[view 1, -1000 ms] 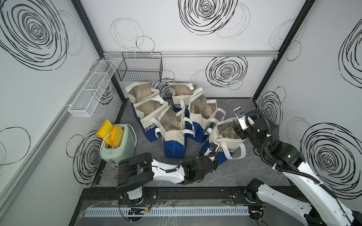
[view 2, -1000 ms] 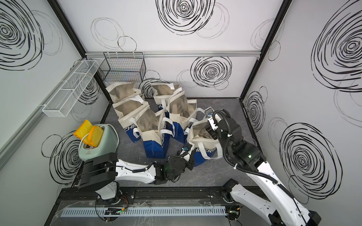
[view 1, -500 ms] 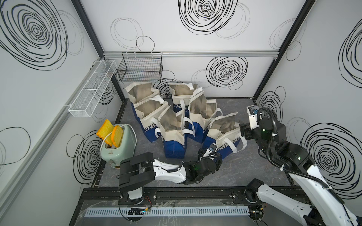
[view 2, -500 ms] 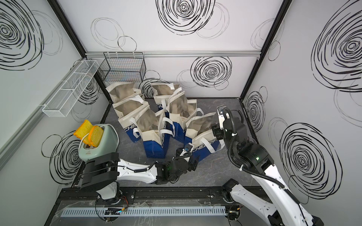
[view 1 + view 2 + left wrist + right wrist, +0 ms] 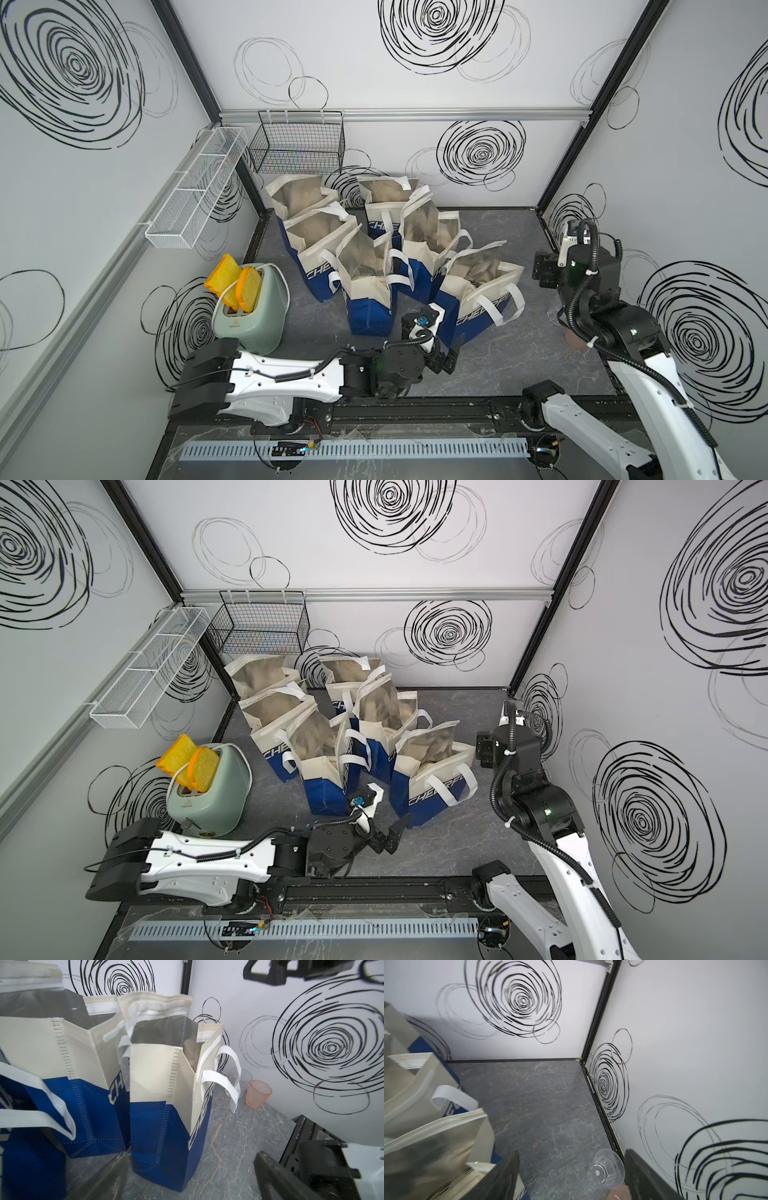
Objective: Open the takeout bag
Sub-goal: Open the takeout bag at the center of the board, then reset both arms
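Takeout bag (image 5: 478, 291) (image 5: 432, 771) stands upright on the table (image 5: 540, 361). It is the nearest, rightmost one in a cluster of six blue-and-cream bags. Its mouth is spread, the silver lining shows in both top views, and the top flap stands up on the far side. White handles hang on its outer faces.

Left end effector (image 5: 446, 357) (image 5: 390, 833):
- It sits low over the table, just in front of the bag's near blue bottom corner.
- Jaws are spread wide and grip nothing.
- In the left wrist view the bag (image 5: 166, 1084) fills the middle, and its lower corner sits ahead of the gap between the two fingers (image 5: 190, 1155).
- No contact with the fabric is visible. One fingertip looks very close to the corner in a top view, and I cannot tell whether it touches.

Right end effector (image 5: 540, 270) (image 5: 482, 750):
- It is raised to about the height of the bag's mouth, on the bag's right side.
- A narrow strip of table shows between it and the bag's rim in both top views.
- Jaws are parted (image 5: 572, 1152) with the table and the clear and pink cups in view between them, so nothing is held.
- The bag's lining and rim (image 5: 431, 1142) lie to one side of a finger. That finger overlaps the bag's edge in the right wrist view, so contact there is undetermined.

Also on the table:
- a clear cup (image 5: 606, 1167) by the right wall
- a pink cup (image 5: 258, 1094) beside the clear cup
- a green toaster (image 5: 249, 311) at the left, well apart from the bag
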Controlling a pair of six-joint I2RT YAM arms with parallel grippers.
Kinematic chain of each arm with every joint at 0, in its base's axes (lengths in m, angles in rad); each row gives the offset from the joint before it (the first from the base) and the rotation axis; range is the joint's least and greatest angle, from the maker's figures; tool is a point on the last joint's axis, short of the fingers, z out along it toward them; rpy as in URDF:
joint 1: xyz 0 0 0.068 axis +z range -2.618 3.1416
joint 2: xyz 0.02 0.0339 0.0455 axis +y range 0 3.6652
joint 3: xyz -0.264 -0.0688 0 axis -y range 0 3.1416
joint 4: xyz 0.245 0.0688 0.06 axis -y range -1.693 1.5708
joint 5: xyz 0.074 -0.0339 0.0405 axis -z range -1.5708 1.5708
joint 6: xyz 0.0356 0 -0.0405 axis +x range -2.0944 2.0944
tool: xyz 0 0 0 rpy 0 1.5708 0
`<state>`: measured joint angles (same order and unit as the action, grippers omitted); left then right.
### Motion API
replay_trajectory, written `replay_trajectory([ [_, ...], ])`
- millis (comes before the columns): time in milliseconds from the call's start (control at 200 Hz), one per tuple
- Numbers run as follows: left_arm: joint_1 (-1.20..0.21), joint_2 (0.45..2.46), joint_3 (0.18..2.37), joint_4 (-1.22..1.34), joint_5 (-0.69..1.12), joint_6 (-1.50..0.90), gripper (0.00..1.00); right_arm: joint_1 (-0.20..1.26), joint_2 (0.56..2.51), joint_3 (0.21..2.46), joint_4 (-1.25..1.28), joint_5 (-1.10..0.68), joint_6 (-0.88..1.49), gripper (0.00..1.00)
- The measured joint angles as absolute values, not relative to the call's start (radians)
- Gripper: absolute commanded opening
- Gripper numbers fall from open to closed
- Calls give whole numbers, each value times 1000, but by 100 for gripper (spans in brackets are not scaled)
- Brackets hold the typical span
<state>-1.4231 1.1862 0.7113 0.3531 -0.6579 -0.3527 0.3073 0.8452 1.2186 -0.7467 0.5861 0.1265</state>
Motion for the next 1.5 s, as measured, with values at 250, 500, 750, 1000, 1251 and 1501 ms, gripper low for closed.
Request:
replay_trajectory([
  [250,-1425,683,595,180,-775,-370,98,145,987,1309,-640,444,274,81],
  [500,-1400,249,599,-63,-949,-366,98,-107,1071,1274,-503,202,503,80],
  [750,-1397,353,684,-363,-1026,-540,98,-154,1097,1159,-310,133,436,82],
  [1000,-1152,444,583,-357,-862,-625,98,-121,1095,1023,-146,131,301,95],
  [1251,-624,680,637,-226,-324,-590,99,-86,1061,942,-76,191,199,95],
  [1501,-467,658,710,-89,-158,-514,100,-62,1066,924,17,252,109,96],
])
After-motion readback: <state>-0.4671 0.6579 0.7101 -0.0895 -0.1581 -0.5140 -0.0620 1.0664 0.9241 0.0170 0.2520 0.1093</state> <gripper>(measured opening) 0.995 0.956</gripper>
